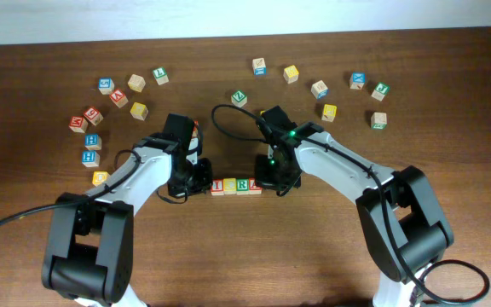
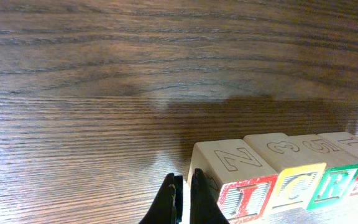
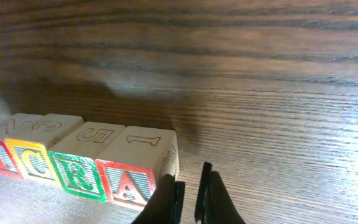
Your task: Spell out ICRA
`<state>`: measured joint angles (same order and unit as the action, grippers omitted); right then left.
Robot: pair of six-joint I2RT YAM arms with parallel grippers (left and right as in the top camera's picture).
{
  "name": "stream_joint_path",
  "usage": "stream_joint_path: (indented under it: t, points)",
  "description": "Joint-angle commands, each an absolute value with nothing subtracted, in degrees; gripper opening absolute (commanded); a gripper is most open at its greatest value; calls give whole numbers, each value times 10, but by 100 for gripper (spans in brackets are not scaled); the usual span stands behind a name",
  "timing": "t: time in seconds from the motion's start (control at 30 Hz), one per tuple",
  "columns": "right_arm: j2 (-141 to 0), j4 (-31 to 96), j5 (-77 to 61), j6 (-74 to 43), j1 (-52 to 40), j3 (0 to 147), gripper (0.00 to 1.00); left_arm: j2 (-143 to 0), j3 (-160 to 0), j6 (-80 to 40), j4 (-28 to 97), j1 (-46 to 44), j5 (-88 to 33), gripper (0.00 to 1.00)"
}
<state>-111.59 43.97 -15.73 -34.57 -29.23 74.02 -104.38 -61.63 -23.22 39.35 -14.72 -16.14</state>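
Observation:
Four wooden letter blocks stand in a row at the table's middle: red I [image 1: 218, 186], yellow C [image 1: 230, 186], green R [image 1: 242, 186], red A [image 1: 254, 185]. My left gripper [image 1: 201, 181] is just left of the I block, shut and empty. In the left wrist view my fingers [image 2: 184, 199] are beside the I block [image 2: 247, 193], with C [image 2: 300, 183] and R [image 2: 334, 180] beyond. My right gripper [image 1: 271, 181] is just right of the A block, shut and empty. In the right wrist view my fingers [image 3: 189, 196] touch the side of the A block [image 3: 129, 177], next to R [image 3: 79, 171].
Several loose letter blocks lie at the back left, such as a yellow one [image 1: 138, 110] and blue ones [image 1: 91, 158]. More lie at the back right, such as a yellow one [image 1: 328, 112] and a green one [image 1: 378, 120]. The table's far edge [image 1: 245, 34] meets a white wall.

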Motion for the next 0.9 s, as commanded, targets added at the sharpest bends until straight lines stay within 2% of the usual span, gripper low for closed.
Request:
stream_joint_path:
  t: [0.0,0.27,0.37,0.47,0.53,0.6,0.63,0.67,0.7,0.77,0.87]
  points:
    - [-1110,446,-136,-348,-296,738,9,-1042,-623,-235,401,-150,-116,0]
    - [-1105,479,-120,-348,-282,750,9,-1040,-645,-234,437,-125,-60,0]
    - [-1049,546,-107,-328,-239,775,9,-990,-688,-222,497,-91,-59,0]
    - [-921,611,-80,-313,-221,776,10,-880,-699,-222,528,-80,-59,0]
    - [-828,660,-59,-313,-226,776,16,-803,-699,-222,555,-80,-59,0]
    - [-727,709,-41,-313,-244,775,30,-724,-698,-222,593,-81,-59,0]
    - [-684,730,-30,-317,-258,774,47,-689,-698,-222,616,-81,-59,14]
    - [-653,745,-25,-320,-269,774,62,-664,-698,-222,635,-81,-59,56]
    - [-616,759,-25,-323,-287,774,67,-644,-698,-222,653,-81,-59,66]
    - [-556,778,-23,-340,-315,768,70,-612,-698,-222,688,-81,-59,99]
    - [-496,809,-1,-359,-327,748,73,-611,-698,-222,702,-81,-59,99]
